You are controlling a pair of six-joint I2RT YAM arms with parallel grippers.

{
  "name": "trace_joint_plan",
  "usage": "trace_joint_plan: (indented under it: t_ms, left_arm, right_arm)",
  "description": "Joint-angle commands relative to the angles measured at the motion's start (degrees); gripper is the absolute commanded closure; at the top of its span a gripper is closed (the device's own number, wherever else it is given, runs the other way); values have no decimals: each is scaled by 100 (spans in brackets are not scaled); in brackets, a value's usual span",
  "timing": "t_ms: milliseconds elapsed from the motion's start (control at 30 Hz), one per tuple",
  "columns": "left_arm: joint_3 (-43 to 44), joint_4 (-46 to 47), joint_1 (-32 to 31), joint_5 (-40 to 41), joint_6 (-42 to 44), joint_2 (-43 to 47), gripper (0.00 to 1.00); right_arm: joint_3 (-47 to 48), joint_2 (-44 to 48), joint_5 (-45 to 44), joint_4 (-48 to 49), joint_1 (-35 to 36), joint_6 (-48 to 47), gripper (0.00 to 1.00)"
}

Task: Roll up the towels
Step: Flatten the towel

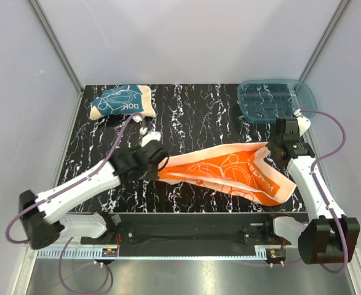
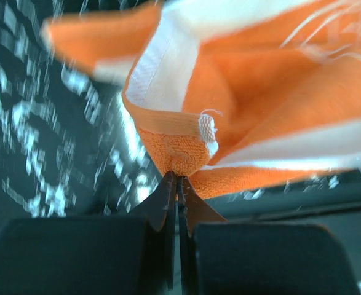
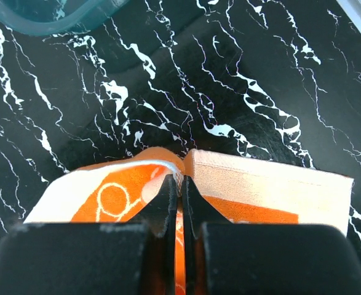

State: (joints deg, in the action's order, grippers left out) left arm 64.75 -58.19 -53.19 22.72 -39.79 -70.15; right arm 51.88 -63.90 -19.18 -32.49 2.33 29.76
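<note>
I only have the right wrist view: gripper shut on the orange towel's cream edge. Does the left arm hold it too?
Observer: Yes. The left gripper is shut on a corner of the orange towel at its opposite end.
Operator: Where is the other towel?
Observer: The teal towel lies bundled at the far left corner of the table, apart from both arms.
Operator: And the tray whose rim I see?
Observer: The blue tray sits at the far right corner, just beyond the right gripper.
</note>
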Motion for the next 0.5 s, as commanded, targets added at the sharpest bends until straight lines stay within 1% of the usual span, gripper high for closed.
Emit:
trace_joint_plan:
  t_ms: [0,33,67,133,200,267,300,400,467]
  left_arm:
    - [-699,-586,-42,-136,-1036,983,100]
    - [-1014,-657,-86,-171,-1231,1212,100]
    - [-1156,-719,-112,-189,-1389,1675,100]
    - [-1490,-982,-121,-233,-1785,2074,100]
    - [-1641,-1385,-139,-233,-2101,2566,100]
    - [-1773,-1650,-139,-198,-2295,2943,100]
    - [-1808,-1843,-139,-207,-2418,3050,100]
    - [-1966,-2002,-139,-285,-2577,3349,99]
    - [-2115,-2073,-139,-382,-2674,3455,98]
  right_arm:
    - [296,-184,107,-3,-74,-199,100]
    - [331,-228,99,-3,-109,-181,100]
    - [349,-333,81,-20,-127,-137,100]
    - [428,-439,37,-73,-171,-111,100]
    - [472,-571,-59,-134,-198,-67,100]
    - [525,-667,-86,-153,-539,-93,100]
    - [534,-694,-95,-144,-627,-110,100]
    - [630,-834,89,-56,-1057,-189,100]
    - [762,-966,230,-91,-1164,-198,100]
